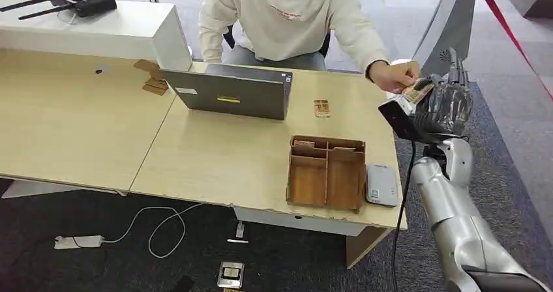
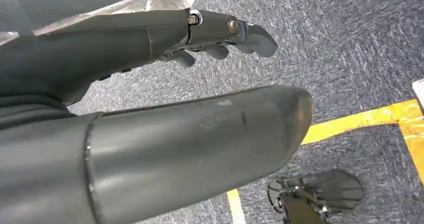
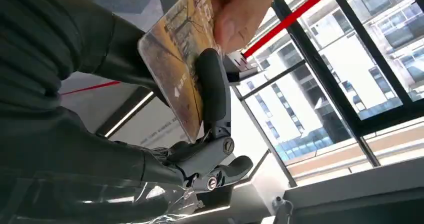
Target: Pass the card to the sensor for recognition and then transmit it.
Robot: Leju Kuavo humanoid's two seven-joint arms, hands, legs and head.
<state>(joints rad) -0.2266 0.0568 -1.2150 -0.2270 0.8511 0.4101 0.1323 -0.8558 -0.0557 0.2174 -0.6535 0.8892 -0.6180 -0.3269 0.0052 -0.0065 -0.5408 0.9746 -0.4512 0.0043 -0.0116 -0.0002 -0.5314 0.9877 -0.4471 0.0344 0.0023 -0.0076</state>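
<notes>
Handover step: right hand (image 1: 448,100) pinches the card (image 3: 176,64), person's hand (image 1: 393,75) on it too; next, probably let go.

Open desk surface (image 1: 215,161) is offered between the laptop (image 1: 228,91) and the wooden compartment tray (image 1: 327,171), with a small card lying flat in that gap nearer the far edge. The near right corner is occupied by the tray and the white card reader (image 1: 381,185) set just beside it. Passage past the desk's right edge is blocked by the raised right hand (image 1: 447,103), the card (image 1: 417,91) pinched there, and a person's hand (image 1: 393,75) touching that card.
</notes>
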